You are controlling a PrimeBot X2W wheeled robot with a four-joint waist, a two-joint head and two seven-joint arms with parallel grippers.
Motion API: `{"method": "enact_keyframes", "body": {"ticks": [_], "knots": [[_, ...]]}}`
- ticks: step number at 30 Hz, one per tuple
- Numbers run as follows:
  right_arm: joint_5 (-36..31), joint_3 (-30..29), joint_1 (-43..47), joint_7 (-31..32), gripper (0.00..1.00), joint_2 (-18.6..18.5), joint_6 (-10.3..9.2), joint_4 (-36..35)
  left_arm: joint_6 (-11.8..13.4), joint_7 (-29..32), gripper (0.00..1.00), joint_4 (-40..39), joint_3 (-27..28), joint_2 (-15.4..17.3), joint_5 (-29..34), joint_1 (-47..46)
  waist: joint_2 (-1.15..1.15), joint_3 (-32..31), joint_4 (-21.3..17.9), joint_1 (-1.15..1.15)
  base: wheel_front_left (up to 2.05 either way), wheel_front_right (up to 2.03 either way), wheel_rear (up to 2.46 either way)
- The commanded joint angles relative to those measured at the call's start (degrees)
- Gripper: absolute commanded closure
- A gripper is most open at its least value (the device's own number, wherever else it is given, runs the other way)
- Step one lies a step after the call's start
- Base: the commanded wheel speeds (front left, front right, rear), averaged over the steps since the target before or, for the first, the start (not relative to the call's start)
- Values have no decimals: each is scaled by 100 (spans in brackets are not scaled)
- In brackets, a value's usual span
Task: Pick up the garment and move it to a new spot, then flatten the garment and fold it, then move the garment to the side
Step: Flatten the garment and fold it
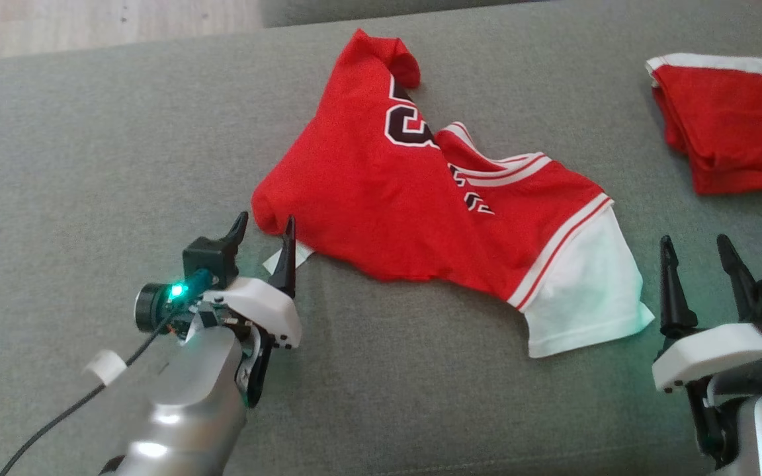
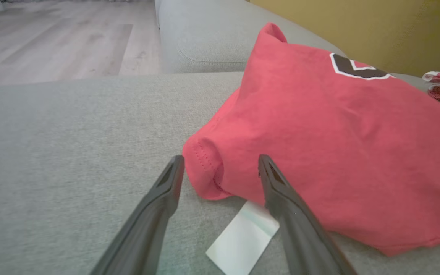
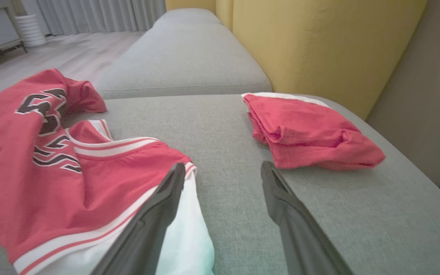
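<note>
From here I see a grey upholstered sofa seat (image 1: 90, 132), with a second grey cushion (image 3: 181, 57) beyond it and a mustard-yellow backrest (image 3: 319, 49) (standing upright along one edge). A pale wood-plank floor (image 2: 52, 38) runs to grey curtains (image 3: 101, 15), and the light is soft and even.

Number print (image 1: 407, 125) on garment (image 1: 368, 205) partly buried in a fold, unreadable. White tag (image 2: 243, 238) partly tucked under the hem. Folded red cloth (image 1: 725, 125) cut off by right frame edge.

A living room at home: grey sofa (image 3: 189, 57), curtains (image 3: 101, 15) (wood floor (image 2: 52, 38) too).
</note>
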Motion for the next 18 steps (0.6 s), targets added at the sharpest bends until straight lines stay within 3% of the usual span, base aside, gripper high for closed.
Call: {"method": "enact_keyframes", "body": {"ticks": [1, 8, 9, 11, 13, 14, 18], "knots": [[-39, 109, -138, -2, 0, -50, 37, -218, -51, 1, 0, -65, 192, 65, -66, -283, 0, 79, -75, 0, 0, 0, 0], [-47, 120, -224, -30, 0, -50, 37, -208, -242, 53, 0, 200, 209, -4, -357, -476, 0, 217, -251, 0, 0, 0, 0], [-49, 118, -230, -37, 0, -50, 37, -204, -287, 54, 4, 221, 199, -10, -394, -508, 0, 226, -266, 0, 0, 0, 0], [-49, 115, -234, -49, 0, -50, 37, -186, -365, 79, 53, 265, 175, -20, -483, -557, 0, 233, -292, 0, 0, 0, 0], [-46, 125, -240, -58, 0, -50, 37, -158, -425, 122, 76, 316, 91, -27, -521, -596, 0, 226, -319, 0, 0, 0, 0], [-41, 126, -246, -61, 0, -50, 37, -143, -436, 120, 100, 333, 57, -29, -537, -616, 0, 222, -330, 0, 0, 0, 0], [-25, 89, -250, -90, 0, -50, 37, -98, -387, 18, 100, 232, -27, -33, -593, -671, 0, 154, -323, 0, 0, 0, 0]]}}
